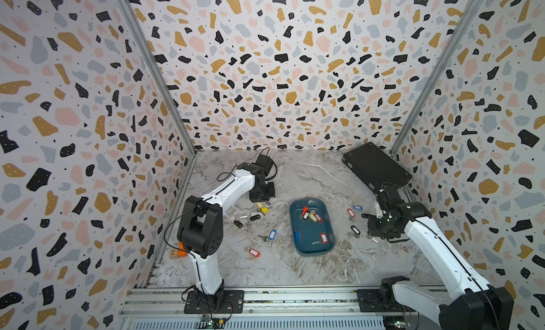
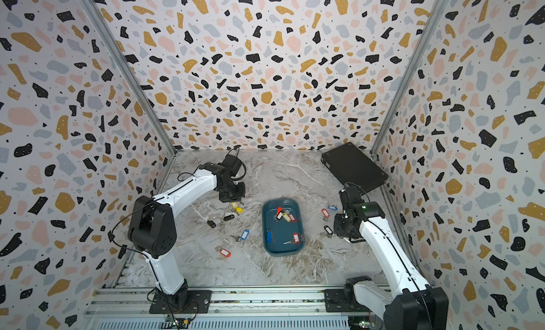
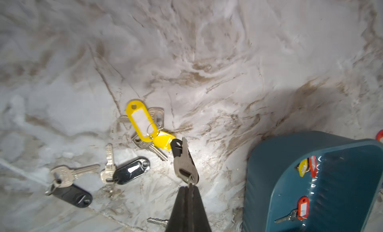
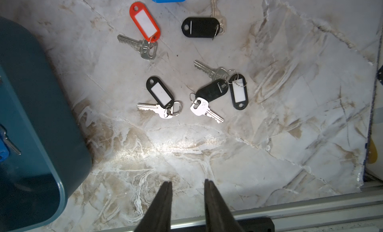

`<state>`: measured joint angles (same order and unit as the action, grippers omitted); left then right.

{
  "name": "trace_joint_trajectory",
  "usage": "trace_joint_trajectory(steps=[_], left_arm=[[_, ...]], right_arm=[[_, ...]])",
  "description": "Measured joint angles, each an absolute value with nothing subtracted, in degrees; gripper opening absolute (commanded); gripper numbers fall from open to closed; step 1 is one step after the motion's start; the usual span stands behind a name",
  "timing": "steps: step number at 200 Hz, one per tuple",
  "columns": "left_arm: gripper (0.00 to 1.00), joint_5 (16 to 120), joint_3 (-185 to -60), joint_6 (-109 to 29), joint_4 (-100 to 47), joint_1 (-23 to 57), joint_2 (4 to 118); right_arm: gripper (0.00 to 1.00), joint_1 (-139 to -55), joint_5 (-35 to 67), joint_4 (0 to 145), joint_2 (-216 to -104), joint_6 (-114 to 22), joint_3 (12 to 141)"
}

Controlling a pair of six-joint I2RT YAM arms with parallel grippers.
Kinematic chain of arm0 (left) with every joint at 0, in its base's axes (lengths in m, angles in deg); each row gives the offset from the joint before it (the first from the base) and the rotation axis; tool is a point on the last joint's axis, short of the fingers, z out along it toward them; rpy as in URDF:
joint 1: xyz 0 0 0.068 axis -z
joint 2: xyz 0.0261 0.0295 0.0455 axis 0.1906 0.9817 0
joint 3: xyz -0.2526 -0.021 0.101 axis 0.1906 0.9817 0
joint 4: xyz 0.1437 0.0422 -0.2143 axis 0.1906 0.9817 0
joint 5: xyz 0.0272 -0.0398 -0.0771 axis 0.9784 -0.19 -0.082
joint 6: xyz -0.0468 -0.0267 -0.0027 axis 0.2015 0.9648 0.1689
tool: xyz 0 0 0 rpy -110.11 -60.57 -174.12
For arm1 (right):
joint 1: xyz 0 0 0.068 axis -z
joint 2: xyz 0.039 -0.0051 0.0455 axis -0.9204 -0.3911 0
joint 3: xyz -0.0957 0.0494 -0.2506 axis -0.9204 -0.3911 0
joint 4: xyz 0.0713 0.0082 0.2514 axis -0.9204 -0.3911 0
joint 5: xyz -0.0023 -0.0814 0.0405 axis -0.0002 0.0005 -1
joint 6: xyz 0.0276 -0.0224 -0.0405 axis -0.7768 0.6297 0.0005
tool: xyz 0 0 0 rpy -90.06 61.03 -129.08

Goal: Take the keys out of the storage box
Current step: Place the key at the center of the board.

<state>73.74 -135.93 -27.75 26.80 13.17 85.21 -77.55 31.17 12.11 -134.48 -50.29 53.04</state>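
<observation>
At the left, the left arm's fingers (image 3: 180,210) are pinched fully together on the ring of a silver metal key with a black oblong plastic tag (image 3: 184,164). It dangles just over the marble-patterned bench (image 1: 265,272), close to two yellow-tagged keys (image 3: 145,125) lying flat.

With the shallow dark teal plastic storage box (image 1: 309,231) as the dial's centre in both top views, this hold sits at about ten o'clock, outside the box. Inside the box lie more keys: an overlapping cluster of red, white and yellow tags (image 1: 309,215) toward twelve, a blue-tagged key (image 1: 297,235) at eight and a red-tagged key (image 1: 323,237) at five.

At three o'clock the right arm's fingers (image 4: 159,206) stand a narrow gap apart, holding nothing, above bare bench near several black-tagged keys (image 4: 159,94).

The thin ring gives little purchase, so the hanging key could swing and slip, or land on the yellow pair and tangle. In the cluster, a pinch may lift several keys or none. A finger catching the wall could shove the light box.
</observation>
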Motion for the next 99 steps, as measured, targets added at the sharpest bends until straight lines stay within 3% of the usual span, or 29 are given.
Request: trace_joint_trajectory(steps=[63, 75, 88, 99], left_arm=[[0.0, 67.09, -134.42, -28.12, 24.7, 13.19, 89.1], [0.21, 66.55, -134.05, -28.14, 24.44, 13.19, 89.54], [0.5, 65.83, -134.03, -28.27, 24.0, 13.19, 89.98], [0.65, 65.48, -134.03, -28.23, 23.61, 13.19, 90.07]], right_arm=[[0.32, -77.55, 31.13, 12.11, -135.38, -50.29, 53.04], [0.32, -77.61, 31.13, 12.11, -135.51, -50.29, 53.04], [0.33, -77.66, 31.11, 12.11, -135.51, -50.29, 53.04], [0.35, -77.74, 30.93, 12.11, -135.51, -50.27, 53.04]])
